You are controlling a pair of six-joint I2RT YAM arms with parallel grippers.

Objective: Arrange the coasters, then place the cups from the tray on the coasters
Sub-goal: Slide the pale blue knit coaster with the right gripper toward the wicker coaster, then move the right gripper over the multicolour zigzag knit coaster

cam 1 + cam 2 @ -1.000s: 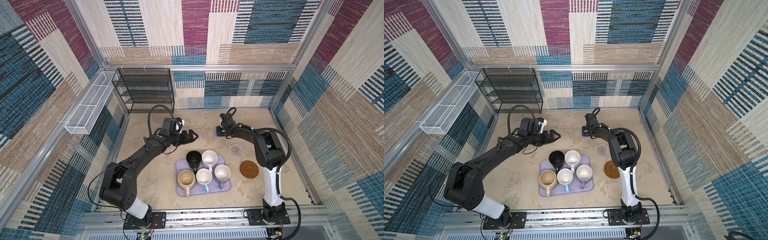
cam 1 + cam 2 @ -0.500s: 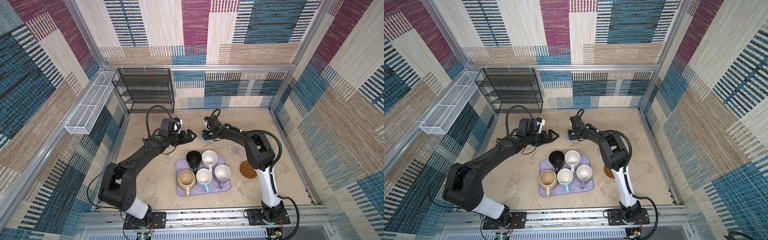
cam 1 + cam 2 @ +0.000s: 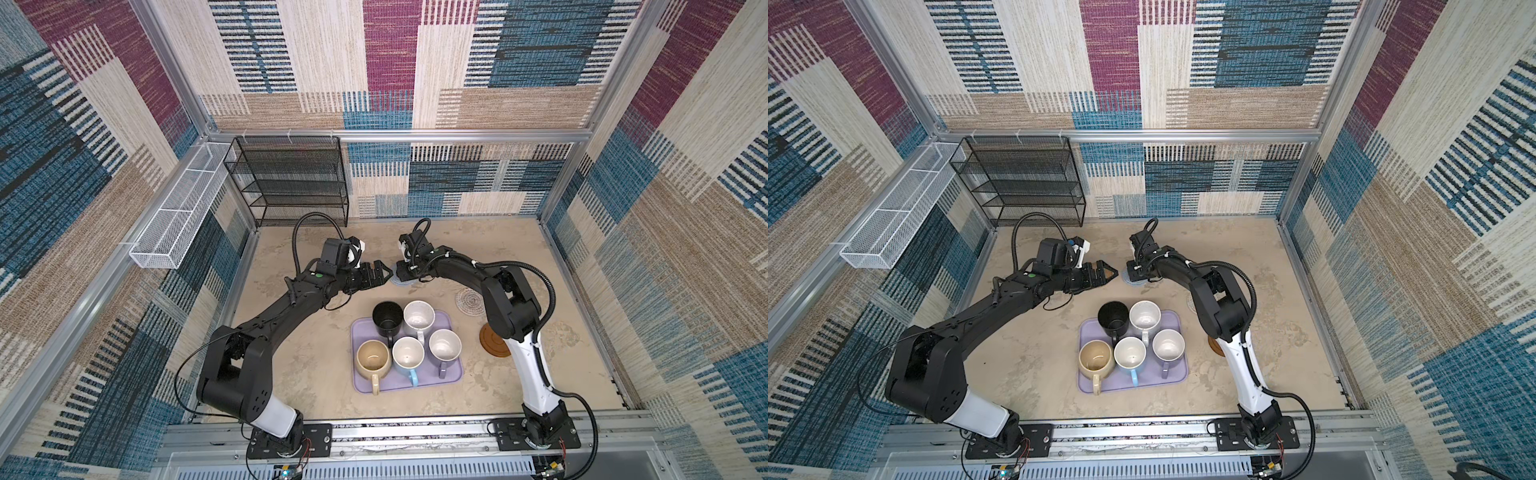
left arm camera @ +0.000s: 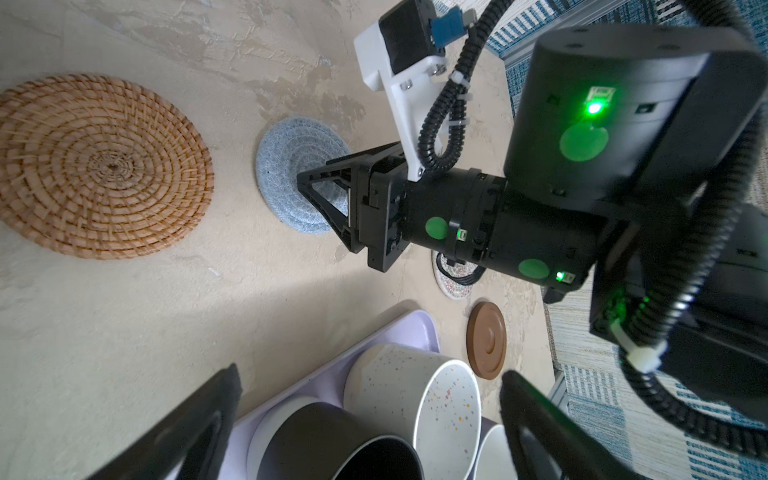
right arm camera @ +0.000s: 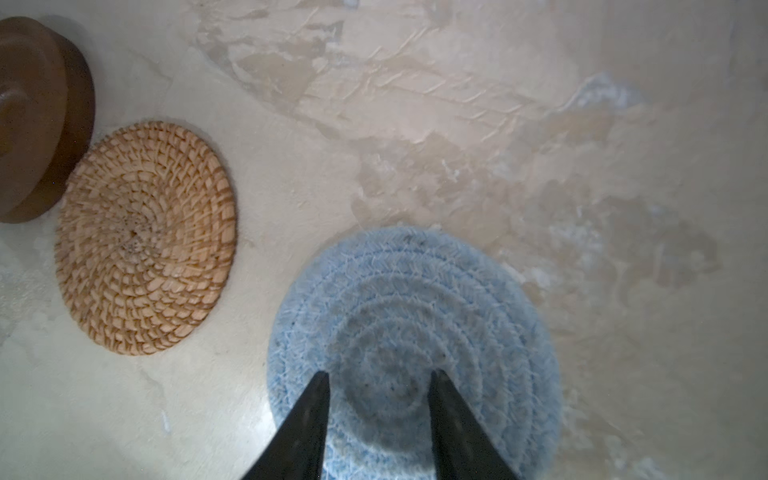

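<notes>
My right gripper [image 5: 378, 374] stands open, its two fingertips pressed on the flat blue-grey woven coaster [image 5: 415, 299] at mid-back of the table [image 3: 401, 283]. The tan rattan coaster [image 5: 145, 237] and a brown coaster [image 5: 37, 120] lie just beyond it. My left gripper [image 3: 384, 274] hovers wide open and empty, facing the right gripper [image 3: 402, 276]. The white-grey woven coaster [image 3: 468, 300] and another brown coaster [image 3: 492, 343] lie right of the lavender tray [image 3: 453, 374]. On the tray stand the black [image 3: 387, 319], speckled white [image 3: 419, 316], beige [image 3: 373, 357], light blue [image 3: 408, 353] and lavender [image 3: 444, 347] cups.
A black wire rack [image 3: 291, 178] stands at the back left corner. A white wire basket [image 3: 178, 220] hangs on the left wall. Patterned walls close the table in on three sides, and both arm bases sit on the front rail.
My right gripper has swept left along the back of the table, sliding the blue-grey coaster under its fingertips toward the left gripper. The left arm has hardly moved.
</notes>
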